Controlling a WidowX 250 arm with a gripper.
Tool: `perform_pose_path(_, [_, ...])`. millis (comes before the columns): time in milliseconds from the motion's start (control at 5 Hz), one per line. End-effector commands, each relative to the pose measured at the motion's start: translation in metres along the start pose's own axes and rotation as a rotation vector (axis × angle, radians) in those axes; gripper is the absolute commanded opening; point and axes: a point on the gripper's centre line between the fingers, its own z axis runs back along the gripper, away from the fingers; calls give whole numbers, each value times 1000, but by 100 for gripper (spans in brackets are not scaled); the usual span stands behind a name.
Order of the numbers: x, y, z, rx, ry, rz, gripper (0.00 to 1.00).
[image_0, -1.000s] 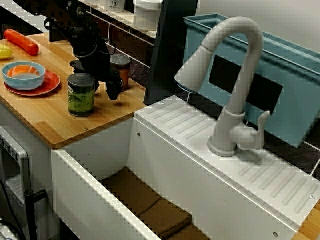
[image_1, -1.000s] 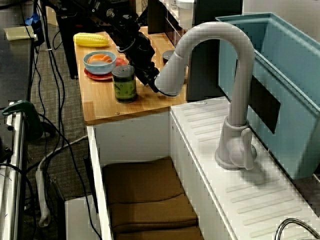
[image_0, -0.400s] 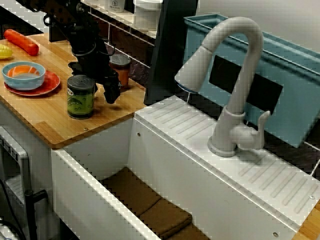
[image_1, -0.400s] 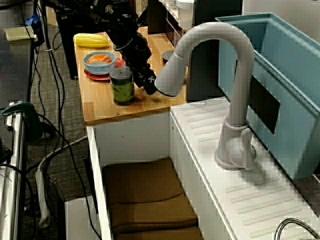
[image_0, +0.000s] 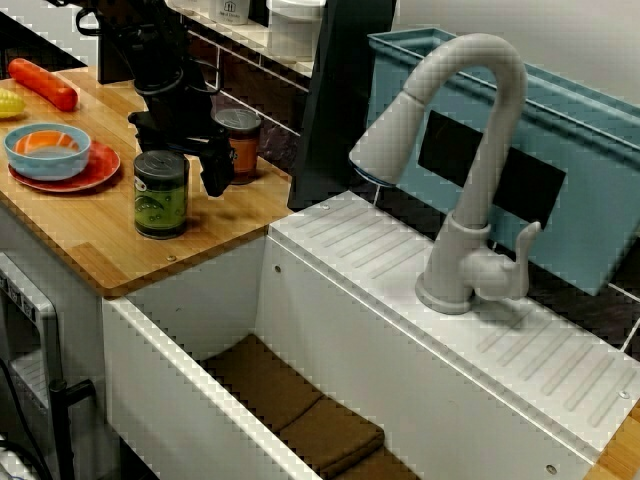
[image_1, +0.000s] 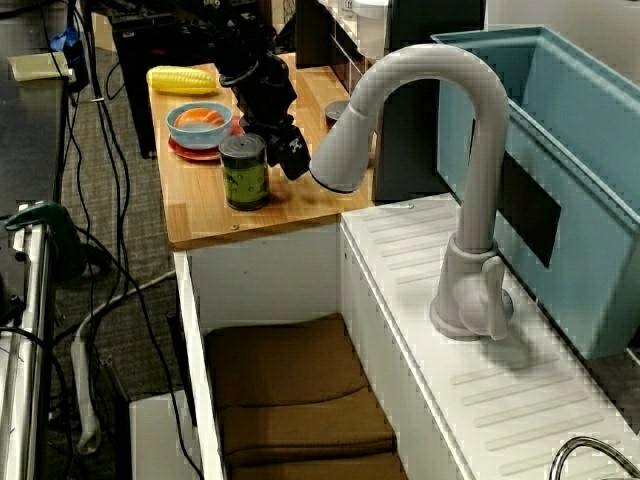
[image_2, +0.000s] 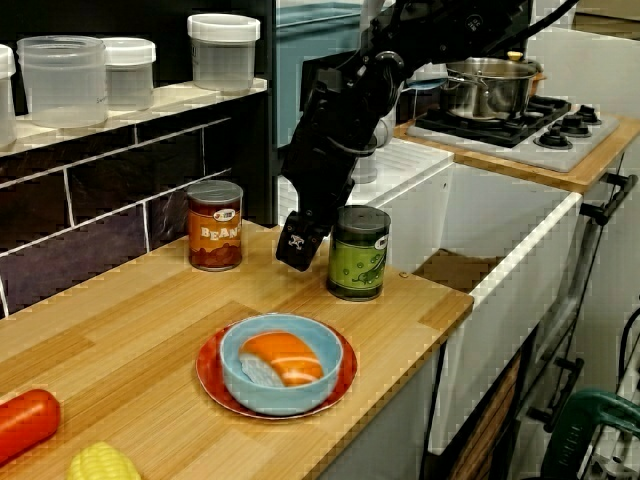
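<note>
A green-labelled can (image_0: 160, 195) stands near the front edge of the wooden counter (image_0: 80, 230). My black gripper (image_0: 182, 150) hangs just beside it and looks open. One finger (image_0: 216, 172) reaches down just right of the can, between it and a brown beans can (image_0: 240, 140) by the wall. That finger (image_2: 300, 240) shows close beside the green can (image_2: 359, 255) in the view across the counter, and I cannot tell whether it touches. The other finger is mostly hidden behind the arm. In the view along the sink the finger (image_1: 294, 160) is right of the can (image_1: 244, 172).
A blue bowl (image_0: 47, 150) with orange food sits on a red plate (image_0: 98, 170) left of the can. A red sausage and corn (image_1: 182, 79) lie further along. Right are the white sink (image_0: 180, 400), grey faucet (image_0: 470, 180) and blue bin (image_0: 590, 160).
The arm has hardly moved, and the gripper is still just beside the green can. The green can shifted slightly left.
</note>
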Motion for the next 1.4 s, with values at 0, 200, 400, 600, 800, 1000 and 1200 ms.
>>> perform_pose_path(0, [32,1,18,13,-78,-2,100])
perform_pose_path(200, [43,3,27,-3,-67,11,100])
perform_pose_path(400, [52,6,43,-33,-40,20,100])
perform_pose_path(600, [55,10,56,-46,7,11,100])
perform_pose_path(800, [56,16,61,-21,123,-23,100])
perform_pose_path(1000, [60,19,62,-28,161,-16,100])
perform_pose_path(1200, [57,21,63,-35,177,-18,100])
